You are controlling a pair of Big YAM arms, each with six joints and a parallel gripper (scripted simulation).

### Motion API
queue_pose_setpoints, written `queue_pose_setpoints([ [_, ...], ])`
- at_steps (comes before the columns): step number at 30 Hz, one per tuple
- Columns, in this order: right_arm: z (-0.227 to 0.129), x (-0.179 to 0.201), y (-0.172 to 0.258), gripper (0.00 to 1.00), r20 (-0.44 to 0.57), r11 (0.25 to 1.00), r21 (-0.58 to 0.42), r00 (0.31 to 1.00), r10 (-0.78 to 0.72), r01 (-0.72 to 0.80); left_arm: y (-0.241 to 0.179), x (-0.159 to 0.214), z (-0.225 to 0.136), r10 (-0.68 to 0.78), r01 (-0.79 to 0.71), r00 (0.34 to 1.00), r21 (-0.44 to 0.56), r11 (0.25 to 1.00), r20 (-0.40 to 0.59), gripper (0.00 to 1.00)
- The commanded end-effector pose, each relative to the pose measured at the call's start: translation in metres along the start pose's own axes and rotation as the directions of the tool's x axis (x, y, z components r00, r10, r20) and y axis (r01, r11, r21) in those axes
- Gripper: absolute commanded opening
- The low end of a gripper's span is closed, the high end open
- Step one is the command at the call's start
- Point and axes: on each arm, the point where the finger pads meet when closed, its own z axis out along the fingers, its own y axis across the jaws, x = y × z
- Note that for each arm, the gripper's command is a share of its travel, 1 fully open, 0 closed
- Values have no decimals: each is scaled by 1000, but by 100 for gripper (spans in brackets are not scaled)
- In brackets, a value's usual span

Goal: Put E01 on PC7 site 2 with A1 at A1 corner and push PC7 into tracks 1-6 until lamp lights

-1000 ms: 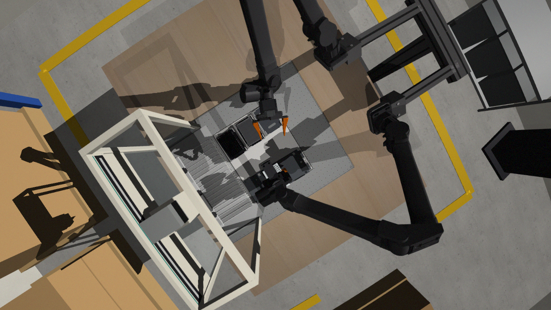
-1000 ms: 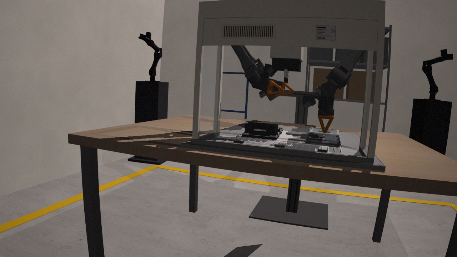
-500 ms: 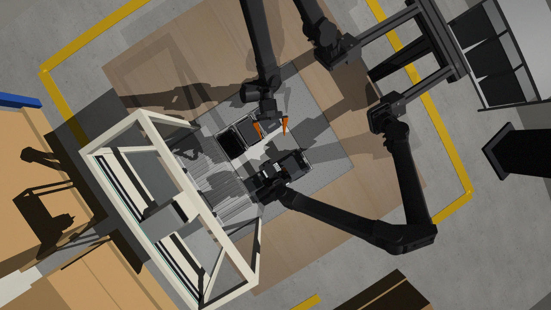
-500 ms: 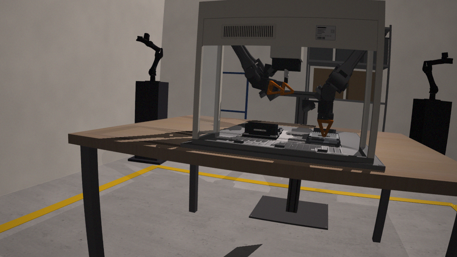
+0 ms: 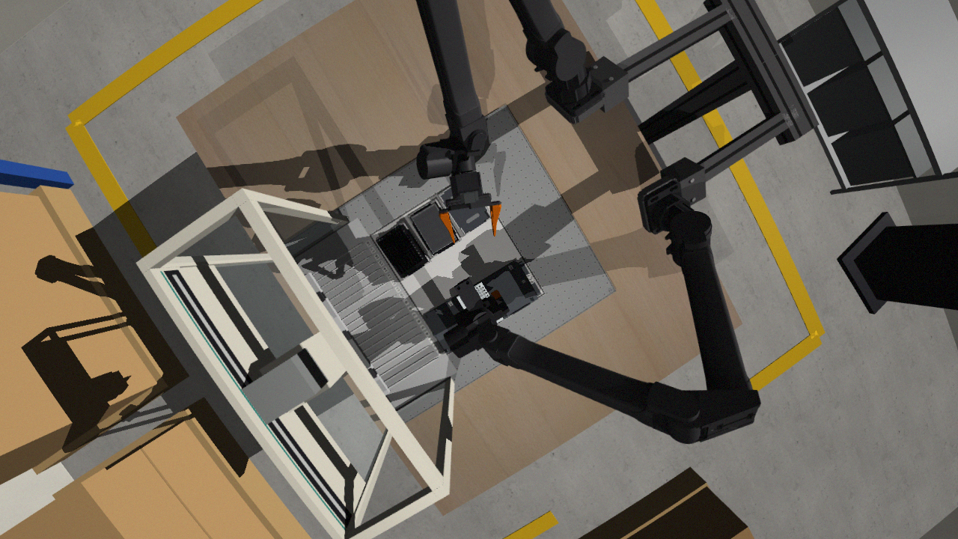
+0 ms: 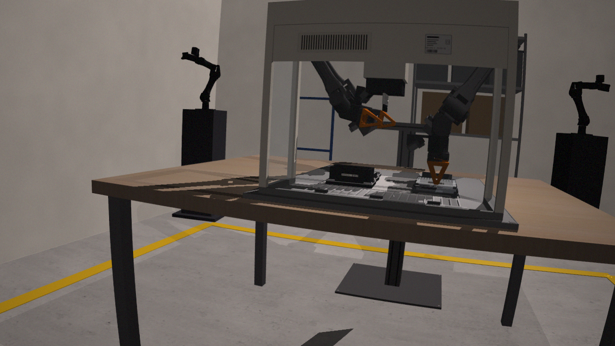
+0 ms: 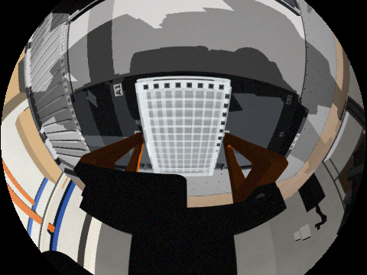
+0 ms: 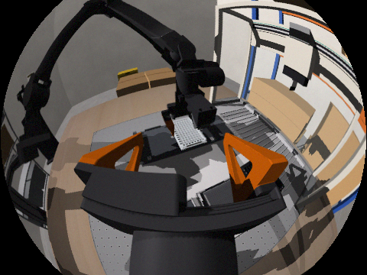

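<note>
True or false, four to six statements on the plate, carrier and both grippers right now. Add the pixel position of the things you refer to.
1. The white plate [image 7: 185, 126] [image 8: 189, 133] is over the carrier's middle site. True.
2. The left gripper [image 7: 183, 137] is shut on the white plate. False: it is open, fingers either side of the plate.
3. The right gripper [image 5: 474, 224] [image 8: 183, 137] is open and holds nothing. True.
4. The carrier [image 5: 523, 287] [image 7: 252, 118] [image 8: 162, 143] is fully inside the rails. False: it is on the apron in front of them.
5. The nest nearest the arms is vacant. True.
</note>
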Motion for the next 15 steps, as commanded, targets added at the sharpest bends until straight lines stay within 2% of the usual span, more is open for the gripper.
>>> queue_pose_setpoints([
  [1,3,-5,-15,100,14,999,30,1000,-13,12,9,1,-25,-11,11,1000,-32,999,-1,100],
  [11,3,-5,-15,100,14,999,30,1000,-13,12,5,2,-48,-25,25,1000,-58,998,1,100],
  [15,3,-5,-15,100,14,999,30,1000,-13,12,37,8,-74,-51,51,999,-94,994,4,100],
])
